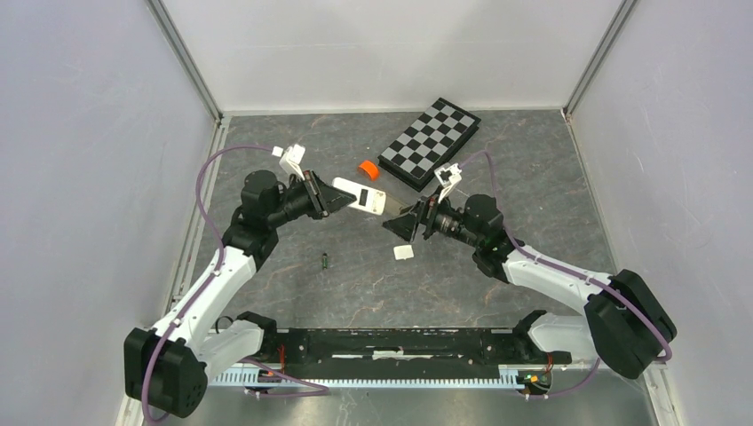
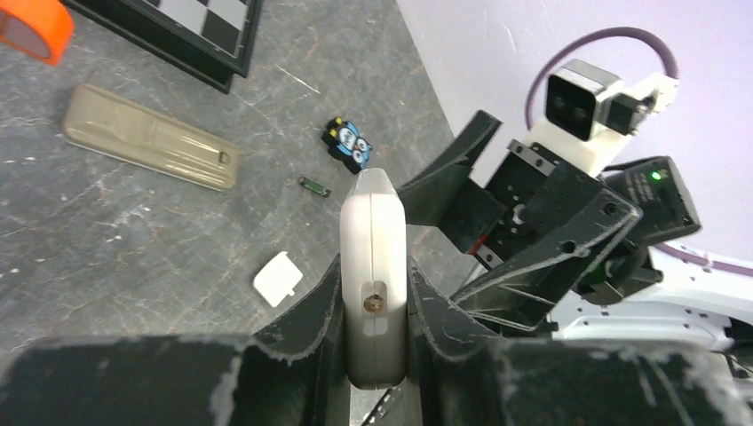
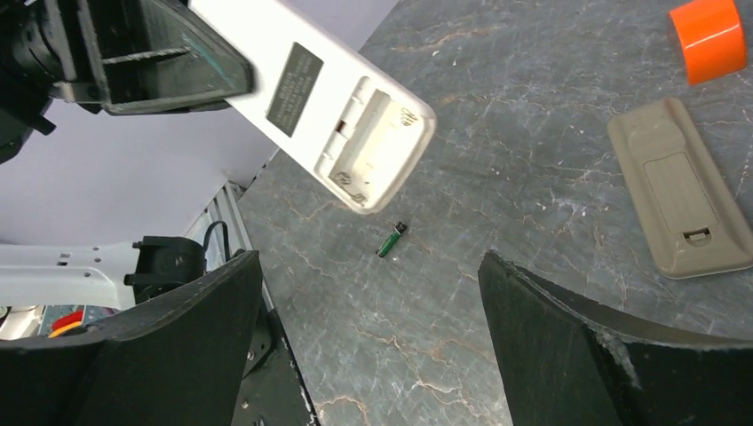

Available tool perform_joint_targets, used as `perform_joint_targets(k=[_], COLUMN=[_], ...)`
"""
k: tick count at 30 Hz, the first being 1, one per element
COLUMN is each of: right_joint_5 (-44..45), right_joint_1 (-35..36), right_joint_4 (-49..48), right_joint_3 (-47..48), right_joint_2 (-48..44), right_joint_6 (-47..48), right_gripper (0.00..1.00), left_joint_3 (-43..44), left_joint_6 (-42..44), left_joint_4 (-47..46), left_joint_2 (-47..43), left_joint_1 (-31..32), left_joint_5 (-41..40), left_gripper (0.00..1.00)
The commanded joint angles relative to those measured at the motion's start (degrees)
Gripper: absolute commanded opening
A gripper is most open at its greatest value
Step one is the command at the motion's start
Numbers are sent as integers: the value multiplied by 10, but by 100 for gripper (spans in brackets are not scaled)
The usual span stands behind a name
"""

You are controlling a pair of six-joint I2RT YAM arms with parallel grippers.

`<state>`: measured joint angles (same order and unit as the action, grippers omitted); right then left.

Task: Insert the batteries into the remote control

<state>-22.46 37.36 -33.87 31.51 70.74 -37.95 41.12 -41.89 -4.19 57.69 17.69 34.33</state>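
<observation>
The dark grey table (image 1: 373, 293) has a checkered board (image 1: 431, 142) near its far edge, with an orange roll (image 1: 368, 169) just beside it. Nearer the middle lie a tan remote (image 3: 679, 191), a small white piece (image 1: 403, 253) and a green battery (image 1: 326, 260) — all apart. A blue-and-black gadget (image 2: 348, 145) lies near a second battery (image 2: 313, 185).

The top external camera looks down from above and behind the robot, far enough back to take in the whole tabletop (image 1: 355, 293). The left wrist camera sits close behind the left gripper (image 2: 375, 275), facing along it low over the tabletop toward the right arm (image 2: 693, 302). The right wrist camera looks down past the right gripper (image 3: 368, 266) toward the left arm (image 3: 62, 271). All three views share the white remote (image 1: 360, 195), the battery (image 3: 392, 240) and the orange roll (image 1: 368, 168).
</observation>
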Motion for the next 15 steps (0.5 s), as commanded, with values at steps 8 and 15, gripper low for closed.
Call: perform_joint_targets(k=[8,15], right_joint_5=[-67,-85], right_joint_1=[-1,-2], right_joint_4=[-95,-181], right_joint_3=[-4,-6], right_joint_2=[6,40], right_joint_6=[22,-95], right_gripper=[97,86], left_joint_3=[11,3], left_joint_6=[80,102], left_joint_4=[21,-4], left_joint_2=[-18,-57], left_joint_1=[-3,-3], left_joint_5=[20,113], left_gripper=[2,2])
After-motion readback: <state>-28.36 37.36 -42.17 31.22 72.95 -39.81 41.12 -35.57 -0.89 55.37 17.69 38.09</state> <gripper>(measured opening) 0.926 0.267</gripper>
